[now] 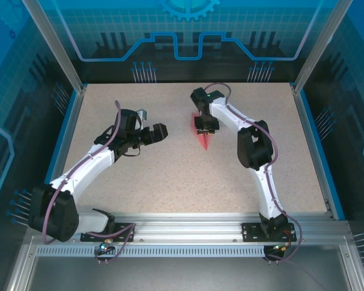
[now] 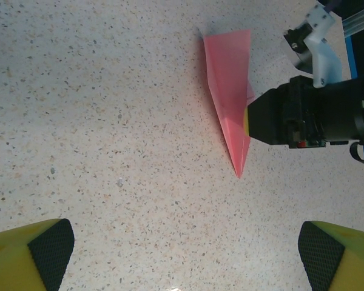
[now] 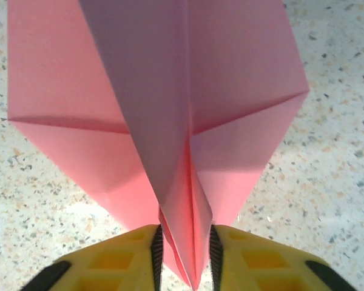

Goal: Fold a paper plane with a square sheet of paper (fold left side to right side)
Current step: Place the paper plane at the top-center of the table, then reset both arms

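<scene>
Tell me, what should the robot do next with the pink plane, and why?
Probably open the right gripper fully and lift it away. The paper plane looks finished, folded to a sharp point; its centre fold sits between the close-set yellow fingers, and the left gripper hangs wide open, apart from it.

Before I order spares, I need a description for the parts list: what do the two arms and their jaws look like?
The left arm and right arm both have white links with bulky black joint housings, and a purplish-grey cable runs along each. Both are bolted to a silver rail. The jaws are yellow with black textured pads.
</scene>
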{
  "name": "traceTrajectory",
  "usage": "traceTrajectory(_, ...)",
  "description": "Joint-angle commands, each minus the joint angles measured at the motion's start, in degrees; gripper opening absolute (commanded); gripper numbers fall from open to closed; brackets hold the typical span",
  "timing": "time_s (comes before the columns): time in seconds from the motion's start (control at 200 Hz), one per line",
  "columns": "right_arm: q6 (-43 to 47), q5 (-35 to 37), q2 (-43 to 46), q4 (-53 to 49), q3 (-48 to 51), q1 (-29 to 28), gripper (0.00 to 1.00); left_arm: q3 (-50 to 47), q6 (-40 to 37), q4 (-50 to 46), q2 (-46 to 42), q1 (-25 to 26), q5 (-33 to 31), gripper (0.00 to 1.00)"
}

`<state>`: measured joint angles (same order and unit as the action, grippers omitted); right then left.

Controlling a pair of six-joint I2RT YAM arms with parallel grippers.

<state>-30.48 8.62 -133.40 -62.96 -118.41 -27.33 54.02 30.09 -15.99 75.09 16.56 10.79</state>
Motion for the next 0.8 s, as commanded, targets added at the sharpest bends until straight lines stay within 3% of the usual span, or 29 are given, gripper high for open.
traceTrajectory(0.0, -0.04, 1.97, 5.26, -2.64, 1.27, -0.95, 0.34, 2.23, 0.5, -1.37, -0.05, -1.32, 2.12, 0.99)
traceTrajectory(0.205, 2.42, 4.35, 17.1, -0.19, 8.45, -1.92, 0.52, 1.66, 1.08, -0.6, -2.44, -3.12, 1.22, 0.99)
traceTrajectory(0.34, 5.83, 6.56, 28.61, 5.11, 18.57, -1.78, 0.59, 0.21, 1.4, 0.86, -4.94, -4.35, -1.72, 0.99)
traceTrajectory(0.545, 11.56, 11.26, 49.42, 20.58, 40.31, 1.04, 0.79, -5.36, 0.29, 4.69, -12.03, -4.79, -20.86, 0.99)
traceTrajectory(0.665, 12.52, 12.59, 59.38, 30.28, 53.07, 6.11, 0.99, -11.85, -4.51, 12.53, -16.08, -4.83, -32.24, 0.99)
traceTrajectory(0.795, 13.66, 10.24, 66.44, 41.11, 65.03, 13.93, 1.0, -17.27, -10.88, 18.7, -17.78, -4.82, -41.23, 0.99)
